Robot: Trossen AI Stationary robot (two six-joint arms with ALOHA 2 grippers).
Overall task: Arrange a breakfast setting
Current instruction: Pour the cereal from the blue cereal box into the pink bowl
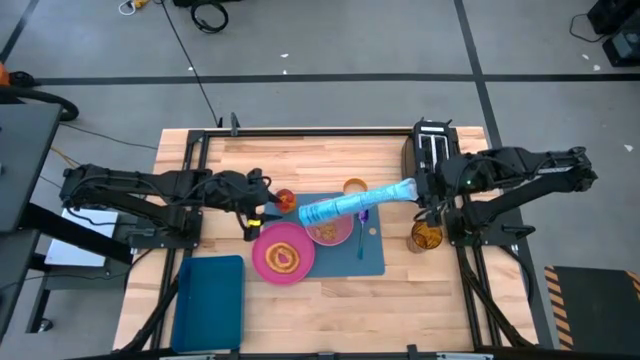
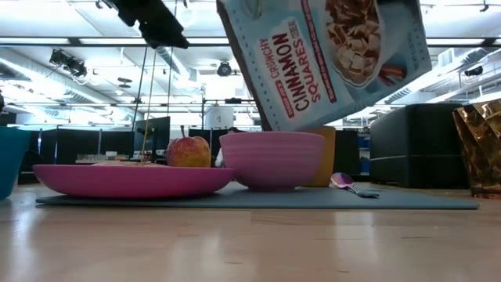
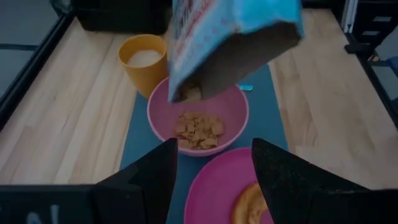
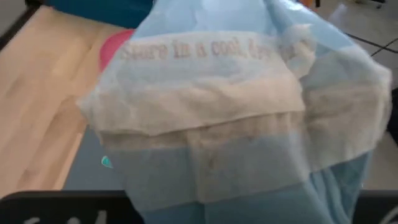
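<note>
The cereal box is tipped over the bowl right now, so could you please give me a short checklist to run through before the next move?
1. Right gripper shut on the cereal box: ok.
2. Box mouth above the pink bowl, not the plate: ok.
3. Cereal already in the bowl, no spill seen on the placemat: ok.
4. Left gripper open, holding nothing, back from the box: ok.
5. Orange cup upright, clear of the box: ok.
6. Cereal left in the box: cannot tell.
</note>
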